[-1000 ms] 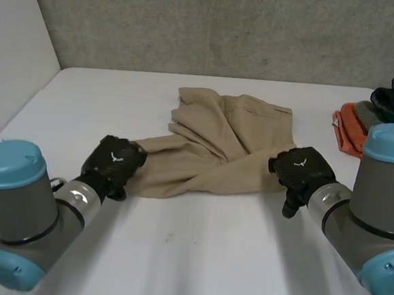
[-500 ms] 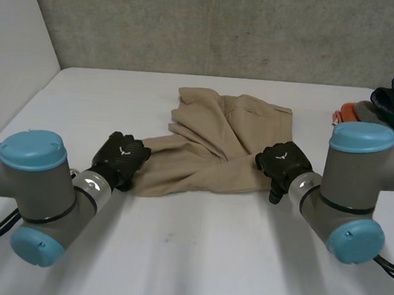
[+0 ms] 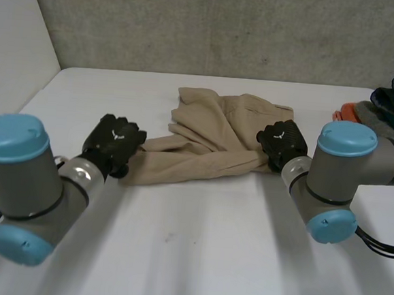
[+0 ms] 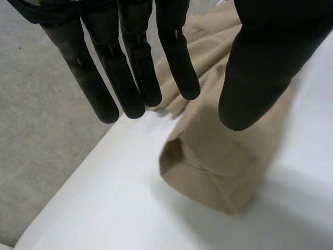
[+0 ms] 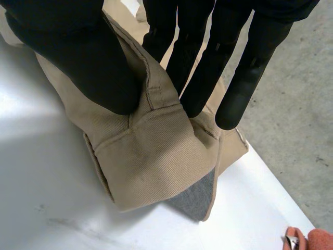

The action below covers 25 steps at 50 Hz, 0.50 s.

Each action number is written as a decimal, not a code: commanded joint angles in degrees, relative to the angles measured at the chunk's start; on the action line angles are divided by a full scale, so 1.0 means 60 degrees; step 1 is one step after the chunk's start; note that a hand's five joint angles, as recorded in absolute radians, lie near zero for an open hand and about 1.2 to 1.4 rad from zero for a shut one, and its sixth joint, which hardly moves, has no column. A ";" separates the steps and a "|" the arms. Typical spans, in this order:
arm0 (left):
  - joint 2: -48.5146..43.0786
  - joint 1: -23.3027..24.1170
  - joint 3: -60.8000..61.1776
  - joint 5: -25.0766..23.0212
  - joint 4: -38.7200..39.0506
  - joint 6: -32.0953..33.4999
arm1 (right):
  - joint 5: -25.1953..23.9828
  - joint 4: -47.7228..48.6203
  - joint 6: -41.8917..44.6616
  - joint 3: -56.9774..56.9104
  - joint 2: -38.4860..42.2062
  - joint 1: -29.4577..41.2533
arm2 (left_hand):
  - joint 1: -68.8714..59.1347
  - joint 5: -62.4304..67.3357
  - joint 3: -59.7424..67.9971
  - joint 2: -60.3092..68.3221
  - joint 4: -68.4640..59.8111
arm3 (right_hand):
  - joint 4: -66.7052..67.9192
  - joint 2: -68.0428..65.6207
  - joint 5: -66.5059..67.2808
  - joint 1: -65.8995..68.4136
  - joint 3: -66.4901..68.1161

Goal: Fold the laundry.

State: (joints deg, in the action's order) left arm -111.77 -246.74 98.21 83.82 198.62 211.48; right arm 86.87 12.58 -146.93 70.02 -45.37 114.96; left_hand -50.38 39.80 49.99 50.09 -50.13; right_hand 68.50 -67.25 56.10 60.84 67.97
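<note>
Head view has the left hand (image 3: 114, 143) at the left end of the tan trousers (image 3: 218, 132), which lie crumpled across the middle of the white table (image 3: 195, 257), towards its far side. A second ago this hand sat lower and over the leg end. Now it has drawn back towards the far side, and the hem (image 4: 208, 172) lies flat on the table just near of it. In the left wrist view its fingers (image 4: 130, 67) are straight and spread from the thumb (image 4: 260, 67), hanging over the cloth without closing on it, so I judge this hand to be wide and holding nothing. Further right, the trousers look narrower from near to far than they did, since their near right edge has been pulled away from the table's near side. The right hand (image 3: 279, 142) did that. It has travelled from the near right corner towards the far side, and it has the cloth with it. In the right wrist view the waistband (image 5: 151, 156) is pinched between its thumb (image 5: 78, 57) and straight fingers (image 5: 208, 73), and is lifted enough to show the grey lining (image 5: 195, 200) underneath. For the task this looks like the start of a fold, with the right side being carried over the rest, though only one end is held, so the leg may lag behind. A pile of clothes (image 3: 384, 107) waits at the far right edge, well apart.
</note>
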 commanded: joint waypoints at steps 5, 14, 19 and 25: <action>-0.0369 0.0065 0.0698 -0.0040 0.0119 0.0070 | 0.0008 -0.0191 -0.0062 0.0108 -0.0188 0.0001 | -0.0040 0.0136 0.0104 0.0089 -0.0081 | 0.1917 -0.2125 0.2317 0.3193 0.2006; -0.1570 -0.0009 -0.0634 -0.0025 0.0119 0.0056 | -0.0006 -0.0309 -0.0047 0.0298 -0.0188 0.0001 | 0.1788 -0.1693 -0.1724 -0.1740 0.1747 | 0.1917 -0.2125 0.2317 0.3193 0.2006; -0.1966 0.0005 -0.1162 -0.0025 0.0119 0.0056 | 0.0008 -0.0324 -0.0033 0.0357 -0.0203 0.0001 | 0.1312 -0.1216 -0.1248 -0.1263 0.1271 | 0.1917 -0.2125 0.2317 0.3193 0.2006; -0.2727 0.0064 -0.1923 -0.0025 0.0061 0.0070 | -0.0006 -0.0309 -0.0018 0.0372 -0.0203 0.0015 | -0.0005 0.0101 0.0069 0.0054 -0.0046 | 0.1917 -0.2125 0.2317 0.3193 0.2006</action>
State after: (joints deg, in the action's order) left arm -124.51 -246.65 90.30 83.68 199.27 211.82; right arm 86.86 10.64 -147.12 72.19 -46.56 114.98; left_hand -41.59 30.94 40.97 41.12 -41.05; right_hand 68.50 -67.25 56.10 60.84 67.97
